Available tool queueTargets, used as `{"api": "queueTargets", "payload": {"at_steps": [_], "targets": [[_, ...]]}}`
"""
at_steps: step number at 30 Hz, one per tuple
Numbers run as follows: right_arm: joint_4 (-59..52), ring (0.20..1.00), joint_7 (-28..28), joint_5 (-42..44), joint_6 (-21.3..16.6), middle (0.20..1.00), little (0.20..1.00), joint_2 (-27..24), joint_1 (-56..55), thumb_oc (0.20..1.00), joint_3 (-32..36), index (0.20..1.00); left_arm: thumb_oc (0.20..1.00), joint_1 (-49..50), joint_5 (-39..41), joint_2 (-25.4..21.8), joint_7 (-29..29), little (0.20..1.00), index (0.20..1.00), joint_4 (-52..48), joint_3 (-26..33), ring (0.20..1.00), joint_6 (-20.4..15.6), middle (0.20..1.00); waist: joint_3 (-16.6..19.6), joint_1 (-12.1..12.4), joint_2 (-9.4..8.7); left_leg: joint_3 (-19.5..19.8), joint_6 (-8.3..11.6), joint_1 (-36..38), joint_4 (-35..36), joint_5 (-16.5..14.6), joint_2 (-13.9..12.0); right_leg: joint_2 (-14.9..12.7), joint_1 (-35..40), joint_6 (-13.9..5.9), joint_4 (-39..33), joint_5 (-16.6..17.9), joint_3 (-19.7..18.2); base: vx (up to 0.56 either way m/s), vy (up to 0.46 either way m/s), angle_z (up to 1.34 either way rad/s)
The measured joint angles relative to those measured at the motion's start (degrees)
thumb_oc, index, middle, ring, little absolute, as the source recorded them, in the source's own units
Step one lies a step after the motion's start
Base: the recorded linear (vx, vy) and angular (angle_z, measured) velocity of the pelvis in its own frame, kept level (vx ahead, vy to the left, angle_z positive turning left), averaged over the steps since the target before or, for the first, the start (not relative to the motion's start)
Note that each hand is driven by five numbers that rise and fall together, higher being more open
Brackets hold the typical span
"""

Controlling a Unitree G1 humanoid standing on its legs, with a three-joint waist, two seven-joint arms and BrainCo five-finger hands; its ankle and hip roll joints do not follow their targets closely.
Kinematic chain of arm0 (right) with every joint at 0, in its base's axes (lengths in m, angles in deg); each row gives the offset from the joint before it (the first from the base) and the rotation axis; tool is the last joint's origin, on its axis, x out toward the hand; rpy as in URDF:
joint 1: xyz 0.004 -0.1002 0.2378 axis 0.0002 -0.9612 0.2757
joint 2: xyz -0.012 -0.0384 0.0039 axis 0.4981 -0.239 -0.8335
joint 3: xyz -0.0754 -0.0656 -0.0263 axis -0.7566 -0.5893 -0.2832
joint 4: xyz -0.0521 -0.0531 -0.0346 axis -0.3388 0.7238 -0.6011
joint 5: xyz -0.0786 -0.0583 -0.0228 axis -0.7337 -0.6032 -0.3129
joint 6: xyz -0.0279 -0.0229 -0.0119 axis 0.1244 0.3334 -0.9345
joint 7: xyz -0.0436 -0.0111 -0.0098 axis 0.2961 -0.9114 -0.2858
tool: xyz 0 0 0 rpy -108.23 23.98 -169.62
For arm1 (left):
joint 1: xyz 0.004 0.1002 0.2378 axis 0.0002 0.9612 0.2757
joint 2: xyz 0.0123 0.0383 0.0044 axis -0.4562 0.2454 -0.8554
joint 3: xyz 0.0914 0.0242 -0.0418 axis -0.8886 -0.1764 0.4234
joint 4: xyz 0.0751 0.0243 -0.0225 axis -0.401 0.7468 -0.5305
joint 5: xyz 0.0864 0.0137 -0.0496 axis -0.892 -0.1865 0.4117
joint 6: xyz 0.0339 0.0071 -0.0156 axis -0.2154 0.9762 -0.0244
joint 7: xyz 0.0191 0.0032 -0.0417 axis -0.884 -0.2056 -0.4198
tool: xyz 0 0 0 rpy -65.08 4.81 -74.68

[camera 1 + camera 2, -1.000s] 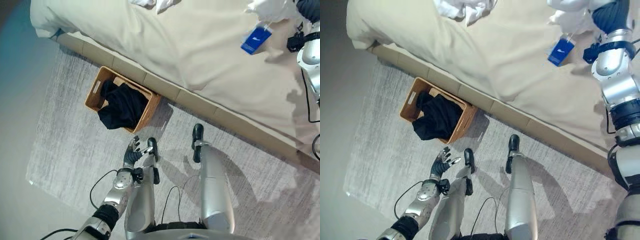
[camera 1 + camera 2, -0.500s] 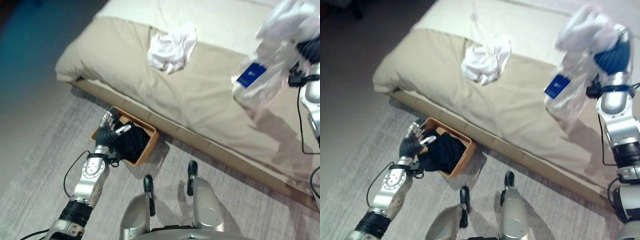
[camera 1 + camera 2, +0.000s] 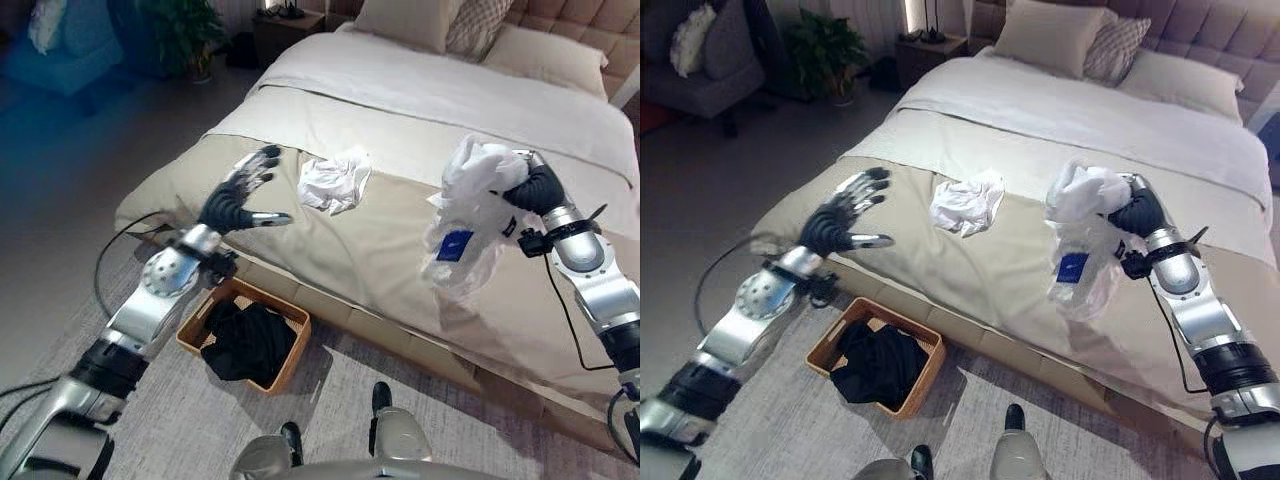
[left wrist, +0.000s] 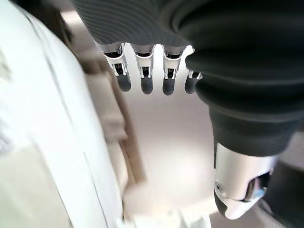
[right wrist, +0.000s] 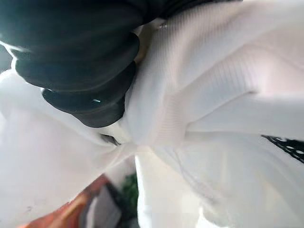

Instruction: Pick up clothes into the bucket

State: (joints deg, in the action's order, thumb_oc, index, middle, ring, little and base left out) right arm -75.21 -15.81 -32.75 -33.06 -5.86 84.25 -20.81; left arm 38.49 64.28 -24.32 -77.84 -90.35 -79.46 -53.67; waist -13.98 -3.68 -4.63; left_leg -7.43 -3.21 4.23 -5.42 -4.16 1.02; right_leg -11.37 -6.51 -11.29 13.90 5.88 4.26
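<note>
My right hand (image 3: 532,186) is shut on a white garment (image 3: 465,222) with a blue tag (image 3: 455,245) and holds it up above the right side of the bed (image 3: 380,255); in the right wrist view the white fabric (image 5: 213,118) is bunched against the hand. My left hand (image 3: 240,202) hovers open over the bed's left part, its fingers (image 4: 145,81) straight and spread, holding nothing. A second crumpled white cloth (image 3: 335,180) lies on the beige cover between the two hands. The wicker basket (image 3: 290,318) stands on the rug beside the bed with black clothes (image 3: 243,347) in it.
Pillows (image 3: 405,20) lie at the head of the bed. A potted plant (image 3: 188,30) and a nightstand (image 3: 930,45) stand beyond the bed's far corner, with a grey armchair (image 3: 700,65) further left. The grey rug (image 3: 170,420) runs along the bed.
The camera has tilted up towards the bed. My left hand has risen from the basket to above the bed. My right hand still holds the white garment, now further off the cover.
</note>
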Motion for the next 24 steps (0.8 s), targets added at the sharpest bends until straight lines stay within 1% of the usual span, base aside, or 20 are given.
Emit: {"api": "queueTargets", "payload": {"at_steps": [1, 2, 3, 4, 5, 6, 8, 11, 13, 14, 17, 19, 21, 22, 24], "targets": [[-1.1, 0.200, 0.3, 0.3, 0.1, 0.200, 0.200, -0.2, 0.0, 0.200, 0.0, 0.200, 1.000, -0.8, 0.4, 0.0, 0.7, 1.000, 1.000, 0.0, -1.4, 1.000, 0.3, 1.000, 0.4, 0.1, 0.05, 0.0, 0.24, 0.2, 0.5, 0.5, -0.4, 0.6, 0.3, 0.70, 1.3, -2.2, 0.0, -0.04, -0.061, -0.01], [-2.3, 0.200, 0.7, 0.7, 0.0, 0.200, 0.200, -0.2, 0.0, 0.200, -0.3, 0.200, 1.000, -1.6, 1.0, -0.2, 1.3, 1.000, 1.000, 0.1, -3.5, 1.000, 0.8, 1.000, 1.4, 0.2, -0.33, 0.4, 0.72, -0.1, 0.7, 0.8, -0.2, 1.0, 0.6, 1.09, 1.0, -3.1, 0.0, -0.03, -0.090, 0.01], [-4.5, 0.200, 1.4, 1.3, 0.0, 0.200, 0.200, -0.3, 1.0, 0.200, -0.6, 0.200, 1.000, -3.2, 2.3, -0.5, 2.6, 1.000, 1.000, 0.2, -6.6, 1.000, 1.9, 1.000, 2.5, 0.4, -1.04, 0.3, 1.92, -0.3, 1.2, 1.7, 0.0, 1.4, 2.8, 1.88, -3.5, -3.8, 0.2, 0.00, -0.101, -0.02], [-5.2, 0.200, 1.6, 1.6, -0.2, 0.200, 0.200, -0.3, 1.9, 0.200, -1.1, 0.200, 1.000, -3.7, 2.7, -0.3, 3.0, 1.000, 1.000, 0.4, -8.1, 1.000, 2.3, 1.000, 2.7, 0.5, -1.04, 0.6, 2.33, -0.1, 1.5, 1.7, 0.3, 1.6, 3.8, 2.37, -5.6, -3.7, 0.1, 0.03, -0.116, -0.07], [-6.4, 0.200, 2.2, 2.6, -0.2, 0.200, 0.200, -0.6, 3.9, 0.200, -3.0, 0.200, 1.000, -4.5, 4.7, -0.3, 4.6, 1.000, 1.000, 0.5, -11.2, 1.000, 3.4, 1.000, 3.4, 0.0, -0.02, 0.8, 3.39, 0.2, 2.6, 2.4, -0.5, 2.8, 5.1, 3.18, -8.7, -2.5, 0.1, 0.04, -0.133, -0.10], [-7.9, 0.200, 2.7, 3.3, -0.3, 0.200, 0.200, -0.8, 4.7, 0.200, -4.3, 0.200, 1.000, -5.0, 6.0, -0.2, 6.1, 1.000, 1.000, 0.4, -13.4, 1.000, 4.0, 1.000, 4.1, 0.0, 0.52, 0.8, 4.03, 0.3, 3.3, 2.9, -1.1, 3.4, 5.6, 3.20, -10.6, -1.9, 0.1, 0.03, -0.143, -0.08], [-10.2, 0.200, 3.5, 4.5, -0.3, 0.200, 0.200, -1.2, 6.0, 0.200, -6.6, 0.200, 1.000, -6.6, 10.3, 0.1, 7.7, 1.000, 1.000, 0.4, -15.9, 1.000, 5.5, 1.000, 4.6, -0.2, 0.91, 0.6, 4.74, 1.1, 4.8, 3.9, -2.0, 4.3, 6.9, 4.06, -13.5, -0.5, 0.2, 0.02, -0.119, -0.12], [-11.4, 0.200, 4.2, 6.0, -0.4, 0.200, 0.200, -1.3, 7.8, 0.200, -8.4, 0.200, 1.000, -9.3, 14.3, 1.1, 8.8, 1.000, 1.000, 0.5, -18.2, 1.000, 7.0, 1.000, 5.9, -0.5, 1.49, 0.9, 5.30, 1.1, 6.2, 4.4, -2.9, 5.5, 7.5, 4.59, -15.7, 0.2, 0.9, 0.01, -0.085, 0.00], [-12.2, 0.200, 4.5, 6.7, -0.4, 0.200, 0.200, -1.4, 10.2, 0.200, -10.0, 0.200, 1.000, -10.1, 16.4, 1.7, 9.6, 1.000, 1.000, 0.4, -18.4, 1.000, 7.6, 1.000, 6.5, -0.8, 2.28, 1.3, 5.53, 1.3, 7.1, 5.2, -3.6, 6.1, 7.9, 4.84, -16.5, 0.4, 1.4, 0.05, -0.092, 0.11], [-12.4, 0.200, 4.6, 7.7, -0.4, 0.200, 0.200, -1.4, 12.6, 0.200, -12.2, 0.200, 1.000, -11.4, 18.3, 1.5, 10.0, 1.000, 1.000, 0.4, -19.9, 1.000, 8.6, 1.000, 6.8, -1.1, 2.69, 1.6, 5.73, 1.9, 7.7, 5.4, -3.9, 6.5, 8.9, 5.23, -17.7, 0.7, 2.0, 0.03, -0.061, 0.11], [-15.6, 0.200, 5.1, 9.1, -0.7, 0.200, 0.200, -1.3, 14.0, 0.200, -13.5, 0.200, 1.000, -12.6, 19.1, 2.3, 10.7, 1.000, 1.000, 0.4, -21.3, 1.000, 9.2, 1.000, 7.8, -1.4, 3.51, 2.1, 5.94, 2.4, 8.3, 5.6, -4.2, 7.2, 10.0, 5.60, -18.9, 0.8, 2.6, 0.02, -0.051, 0.10], [-16.9, 0.200, 5.7, 10.5, -0.7, 0.200, 0.200, -1.0, 14.0, 0.200, -13.6, 0.200, 1.000, -12.7, 19.1, 2.7, 10.6, 1.000, 1.000, 0.6, -21.7, 1.000, 9.3, 1.000, 7.9, -1.5, 3.63, 2.3, 6.41, 2.8, 8.4, 6.0, -4.4, 7.5, 10.4, 5.87, -19.0, 1.0, 2.7, 0.01, -0.020, 0.04], [-18.2, 0.200, 6.1, 11.4, -0.8, 0.200, 0.200, -0.6, 14.0, 0.200, -13.8, 0.200, 1.000, -12.8, 19.1, 4.4, 10.4, 1.000, 1.000, 1.5, -21.7, 1.000, 9.3, 1.000, 7.9, -1.4, 3.68, 2.5, 6.43, 3.2, 8.8, 6.0, -4.5, 7.6, 10.7, 6.03, -19.0, 0.9, 2.9, 0.02, -0.029, 0.06], [-18.8, 0.200, 6.3, 12.3, -0.8, 0.200, 0.200, -0.2, 14.0, 0.200, -13.8, 0.200, 1.000, -12.8, 19.1, 6.4, 10.2, 1.000, 1.000, 2.6, -21.6, 1.000, 9.3, 1.000, 7.9, -1.6, 3.68, 2.8, 6.44, 3.2, 8.8, 6.0, -4.7, 7.6, 10.9, 6.08, -19.0, 0.8, 3.2, 0.03, -0.032, 0.09], [-19.1, 0.200, 6.5, 12.6, -0.8, 0.200, 0.200, 0.6, 14.0, 0.200, -13.8, 0.200, 1.000, -12.8, 19.1, 8.0, 9.5, 1.000, 1.000, 4.1, -21.6, 1.000, 9.3, 1.000, 8.0, -1.7, 3.71, 2.8, 6.44, 3.3, 8.8, 6.0, -4.6, 7.5, 11.0, 6.12, -19.0, 0.8, 3.3, 0.02, -0.013, 0.05]]}}
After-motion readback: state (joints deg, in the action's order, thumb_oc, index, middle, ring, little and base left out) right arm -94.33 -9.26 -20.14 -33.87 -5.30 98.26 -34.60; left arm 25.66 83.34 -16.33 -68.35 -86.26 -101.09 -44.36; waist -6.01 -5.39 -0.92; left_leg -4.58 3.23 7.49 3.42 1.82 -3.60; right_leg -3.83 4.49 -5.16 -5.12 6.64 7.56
